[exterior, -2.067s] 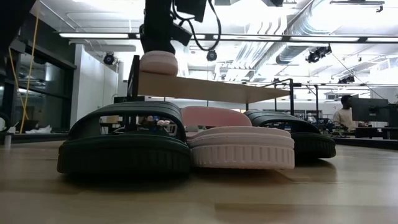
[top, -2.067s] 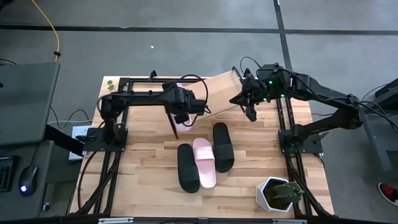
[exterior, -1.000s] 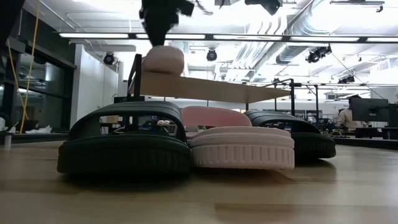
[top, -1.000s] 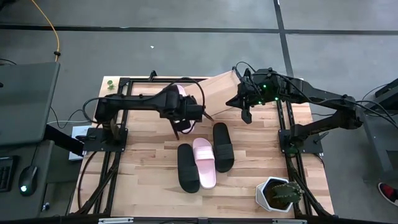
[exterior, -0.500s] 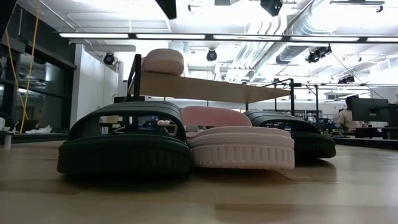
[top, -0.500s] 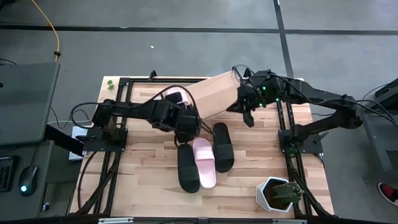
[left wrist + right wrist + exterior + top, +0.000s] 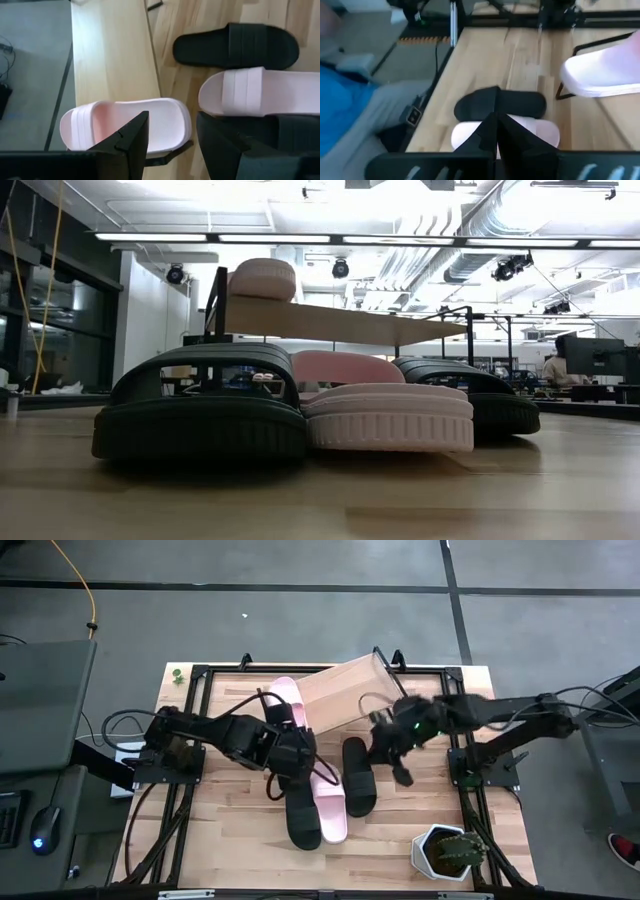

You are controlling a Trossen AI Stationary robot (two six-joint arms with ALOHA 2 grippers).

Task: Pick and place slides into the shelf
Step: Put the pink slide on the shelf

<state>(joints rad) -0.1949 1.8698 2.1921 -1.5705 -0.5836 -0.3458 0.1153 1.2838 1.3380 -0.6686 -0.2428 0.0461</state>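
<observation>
One pale pink slide lies sole down across the left end of the slanted shelf, and it also shows in the low view. Three slides lie side by side on the table: a black one, a pink one and a black one. My left gripper hangs open over the table between the shelf and these slides, with nothing between its fingers. My right gripper is shut and empty, just right of the right black slide.
A potted cactus stands at the table's near right corner. Black arm frames run along the left and right sides. Bare wood lies near the front edge, below the three slides.
My left gripper has drawn back from the pink slide on the shelf's left end and swung toward the near edge, over the slides on the table. The pink slide has stayed on the shelf. My right gripper has left the shelf's right end and gone toward the near edge, beside the right black slide.
</observation>
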